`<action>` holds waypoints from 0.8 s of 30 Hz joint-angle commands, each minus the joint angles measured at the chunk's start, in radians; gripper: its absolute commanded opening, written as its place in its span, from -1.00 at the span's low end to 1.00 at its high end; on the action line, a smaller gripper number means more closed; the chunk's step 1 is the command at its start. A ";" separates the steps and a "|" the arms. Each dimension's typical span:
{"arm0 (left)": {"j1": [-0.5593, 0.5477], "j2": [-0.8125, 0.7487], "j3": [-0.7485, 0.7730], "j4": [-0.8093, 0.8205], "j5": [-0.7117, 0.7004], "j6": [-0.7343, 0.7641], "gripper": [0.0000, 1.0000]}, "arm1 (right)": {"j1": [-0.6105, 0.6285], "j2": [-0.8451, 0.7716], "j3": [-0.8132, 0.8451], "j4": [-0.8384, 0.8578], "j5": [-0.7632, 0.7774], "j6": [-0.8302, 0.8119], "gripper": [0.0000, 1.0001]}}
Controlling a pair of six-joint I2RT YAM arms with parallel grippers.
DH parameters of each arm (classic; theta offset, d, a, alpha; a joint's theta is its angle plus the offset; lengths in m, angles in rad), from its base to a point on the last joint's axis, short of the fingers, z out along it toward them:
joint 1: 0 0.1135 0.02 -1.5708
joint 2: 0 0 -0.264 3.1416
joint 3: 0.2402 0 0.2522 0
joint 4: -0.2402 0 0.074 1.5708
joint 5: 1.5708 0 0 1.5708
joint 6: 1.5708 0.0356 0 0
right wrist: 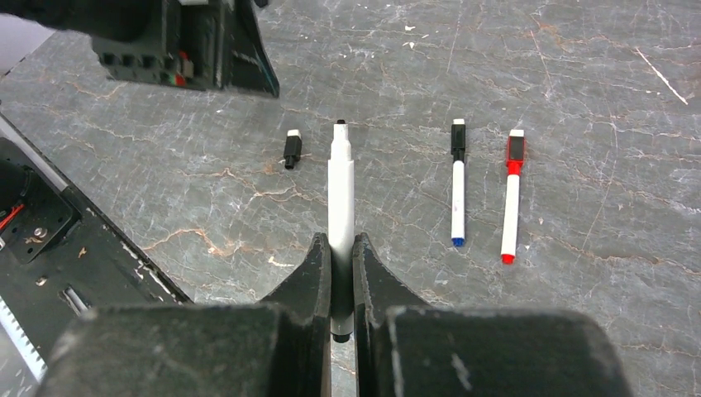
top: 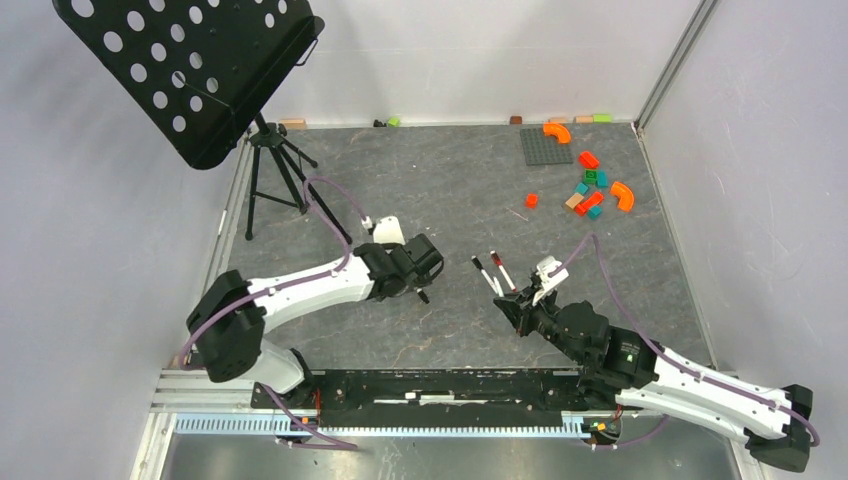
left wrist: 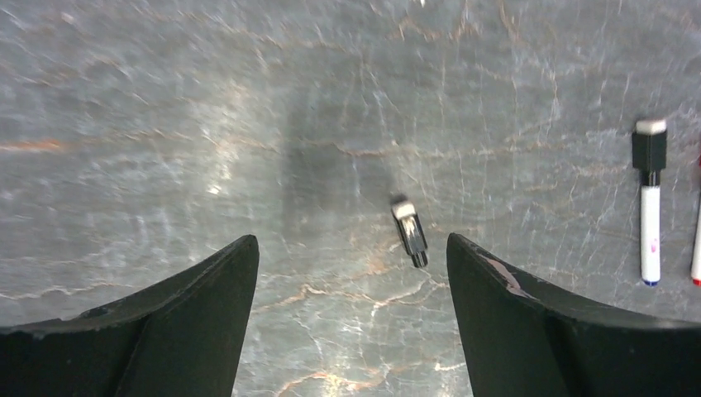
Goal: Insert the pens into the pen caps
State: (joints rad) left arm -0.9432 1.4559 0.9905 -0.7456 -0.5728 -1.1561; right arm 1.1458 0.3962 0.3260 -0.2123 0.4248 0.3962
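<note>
My right gripper [right wrist: 340,241] is shut on a white pen [right wrist: 340,186]. The pen is uncapped and its dark tip points away toward the left arm. A loose black pen cap [right wrist: 292,149] lies on the table just left of that tip. My left gripper [left wrist: 351,244] is open and hovers over this cap [left wrist: 409,231], which lies nearer the right finger. In the top view the cap [top: 424,296] sits just below the left gripper [top: 425,272]. Two more pens lie side by side, one with a black cap [right wrist: 457,184] and one with a red cap [right wrist: 512,194]. The right gripper [top: 520,300] is near them.
Coloured toy blocks [top: 590,190] and a grey baseplate [top: 546,146] lie at the back right. A black music stand on a tripod [top: 270,170] stands at the back left. The black frame rail [top: 440,385] runs along the near edge.
</note>
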 commanded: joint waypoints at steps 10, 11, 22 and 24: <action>-0.016 0.178 0.052 0.129 0.169 -0.070 0.45 | 0.006 -0.077 0.003 -0.027 0.034 0.033 -0.97; -0.017 0.185 0.054 0.131 0.169 -0.069 0.43 | 0.006 -0.075 0.002 -0.025 0.033 0.035 -0.97; -0.017 0.266 0.101 0.131 0.169 -0.042 0.07 | 0.006 -0.048 -0.002 -0.007 0.016 0.036 -0.97; -0.015 0.277 0.104 0.131 0.168 -0.039 0.03 | 0.006 -0.049 -0.003 -0.004 0.016 0.036 -0.97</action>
State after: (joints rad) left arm -0.9554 1.7119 1.0561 -0.6285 -0.4042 -1.1851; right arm 1.1458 0.3481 0.3248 -0.2565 0.4309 0.4225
